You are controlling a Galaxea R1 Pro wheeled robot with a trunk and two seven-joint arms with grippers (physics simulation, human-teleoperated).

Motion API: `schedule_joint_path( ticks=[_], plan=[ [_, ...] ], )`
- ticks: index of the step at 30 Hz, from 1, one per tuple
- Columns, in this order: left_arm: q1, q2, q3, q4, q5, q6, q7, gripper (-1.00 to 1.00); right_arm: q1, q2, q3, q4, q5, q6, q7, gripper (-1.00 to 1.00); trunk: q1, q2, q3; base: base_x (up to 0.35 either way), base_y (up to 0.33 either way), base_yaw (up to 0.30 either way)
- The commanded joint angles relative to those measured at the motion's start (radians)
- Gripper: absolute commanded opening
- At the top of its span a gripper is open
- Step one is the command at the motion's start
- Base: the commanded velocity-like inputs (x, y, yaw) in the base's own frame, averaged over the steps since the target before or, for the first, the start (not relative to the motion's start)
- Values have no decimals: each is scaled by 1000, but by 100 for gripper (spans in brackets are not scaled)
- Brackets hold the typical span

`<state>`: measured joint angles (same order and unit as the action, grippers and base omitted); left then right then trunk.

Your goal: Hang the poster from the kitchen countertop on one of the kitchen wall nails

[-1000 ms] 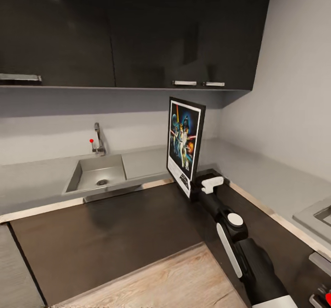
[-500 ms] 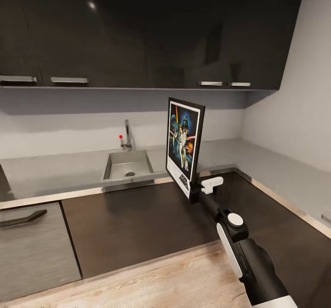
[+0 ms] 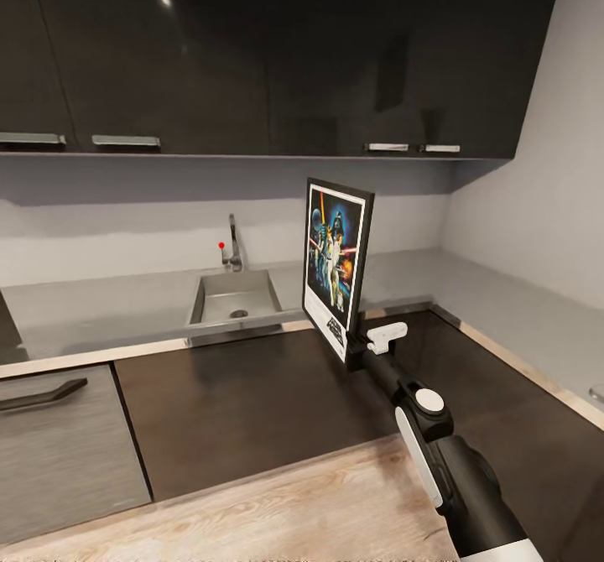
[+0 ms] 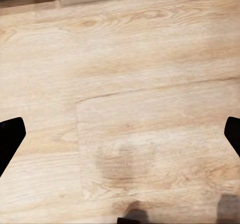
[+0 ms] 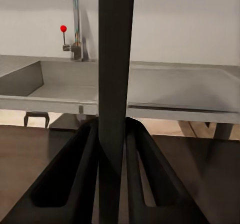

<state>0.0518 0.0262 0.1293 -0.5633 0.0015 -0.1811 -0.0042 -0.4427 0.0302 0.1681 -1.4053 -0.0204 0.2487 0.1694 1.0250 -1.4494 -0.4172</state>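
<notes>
Glossy black wall cabinets (image 3: 277, 50) hang above the smooth grey L-shaped countertop (image 3: 101, 306) with its steel sink (image 3: 235, 295). Right fingers (image 5: 110, 134) clamp the black-framed portrait poster (image 3: 335, 264) edge-on, upright. Left fingers (image 4: 11, 136) stand wide over pale wood floor (image 4: 125, 83).

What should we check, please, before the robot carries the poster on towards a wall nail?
1. Grip: the right hand is shut on the poster, its fingers pressed against the frame's lower edge. Ok.
2. Poster attitude: upright, picture side facing left in the head view. Ok.
3. Clearance: the poster is held off the kitchen countertop, in front of the sink, below the wall cabinets. Ok.
4. Left hand: open, empty, pointing at the wooden floor. Ok.
5. Target nail: no wall nail can be made out on the walls in view. Cannot tell.
</notes>
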Motion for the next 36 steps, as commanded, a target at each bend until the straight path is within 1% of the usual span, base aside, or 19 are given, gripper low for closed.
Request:
schedule_joint_path(
  ticks=[1,17,25,36],
  plan=[
    [0,0,1,-1,0,-1,0,100,-1,0,-1,-1,-4,6,5,-100,0,-1,-3,0,0,0],
    [0,0,0,-1,0,0,0,100,-1,0,-1,-1,-3,7,6,-100,0,-1,-28,0,0,0],
    [0,0,0,-1,0,0,0,100,-1,0,-1,-2,-3,7,6,-100,-31,55,-13,0,0,0],
    [0,0,0,-1,0,0,0,100,0,0,-1,-3,-3,6,6,-100,-73,132,19,0,0,0]
  ],
)
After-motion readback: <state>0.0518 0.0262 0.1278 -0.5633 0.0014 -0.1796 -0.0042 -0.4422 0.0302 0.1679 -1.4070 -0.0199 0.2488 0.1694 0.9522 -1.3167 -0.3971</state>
